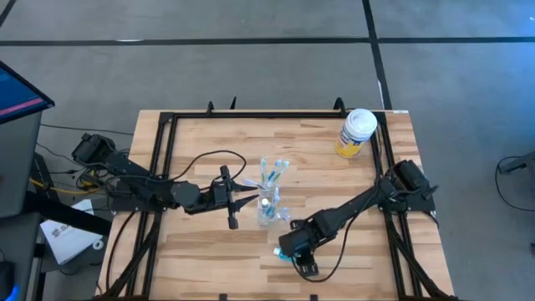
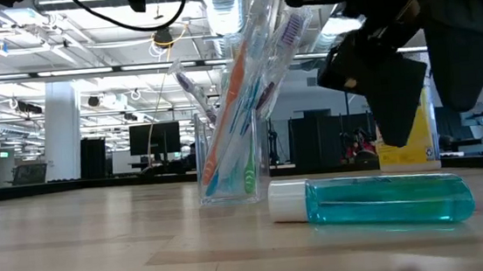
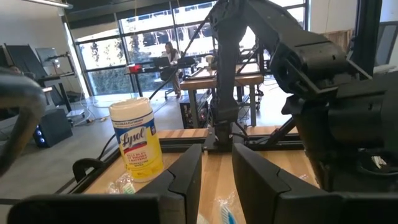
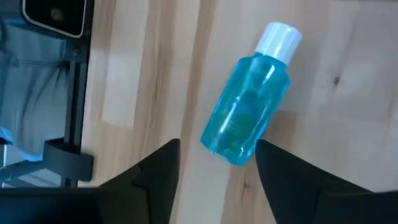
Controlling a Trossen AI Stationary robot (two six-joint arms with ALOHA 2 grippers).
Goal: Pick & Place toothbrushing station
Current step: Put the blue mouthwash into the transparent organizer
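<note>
Two grippers here; right gripper [image 4: 217, 163] hangs open over the blue tube [image 4: 246, 107] lying free near the worktop's [image 1: 201, 251] front edge; left gripper [image 1: 247, 201] beside the mid-worktop tumbler [image 1: 269, 203] of toothbrushes [image 1: 272, 174], grip unclear.

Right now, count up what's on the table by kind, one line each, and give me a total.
Clear tumbler holding toothbrushes: 1
Toothbrushes: several, too bunched to count
Blue white-capped tube, lying flat: 1
Yellow container, white lid: 1
Total: 3 items plus the toothbrushes
</note>
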